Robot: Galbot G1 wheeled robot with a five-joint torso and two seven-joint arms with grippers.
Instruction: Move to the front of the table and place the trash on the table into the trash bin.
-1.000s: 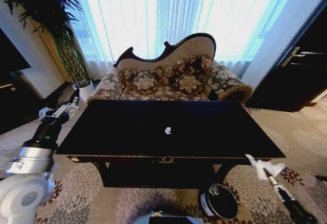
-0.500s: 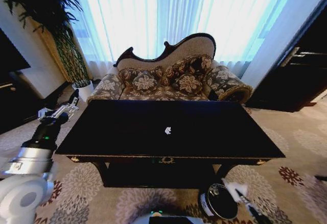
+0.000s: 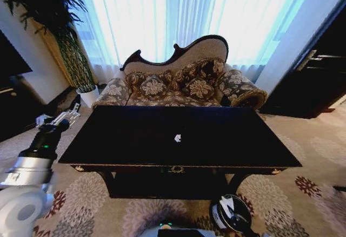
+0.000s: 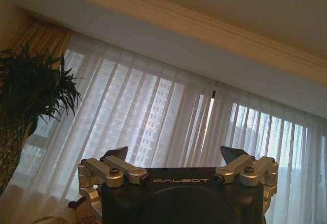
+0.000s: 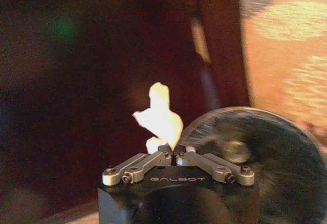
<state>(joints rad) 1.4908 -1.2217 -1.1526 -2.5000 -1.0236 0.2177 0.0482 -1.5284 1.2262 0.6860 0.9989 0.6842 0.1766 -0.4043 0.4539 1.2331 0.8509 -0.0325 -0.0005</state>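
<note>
While the glossy black table (image 3: pixel 216 140) is seen before a floral sofa (image 3: pixel 178 83) and bright sheer curtains (image 3: pixel 178 15) on patterned carpet (image 3: pixel 81 204), one small white scrap (image 3: pixel 177 137) is left near its middle. The right gripper (image 5: pixel 174 151) is held over the mouth of the trash bin (image 3: pixel 231 213); its fingers (image 5: pixel 145 162) are closed tip to tip on a crumpled white tissue (image 5: pixel 160 116), which sticks out beyond them. The left gripper (image 4: pixel 173 155) is raised beside the table's end, fingers (image 4: pixel 115 154) spread wide around nothing, a potted plant (image 4: pixel 30 91) seen to one side.
</note>
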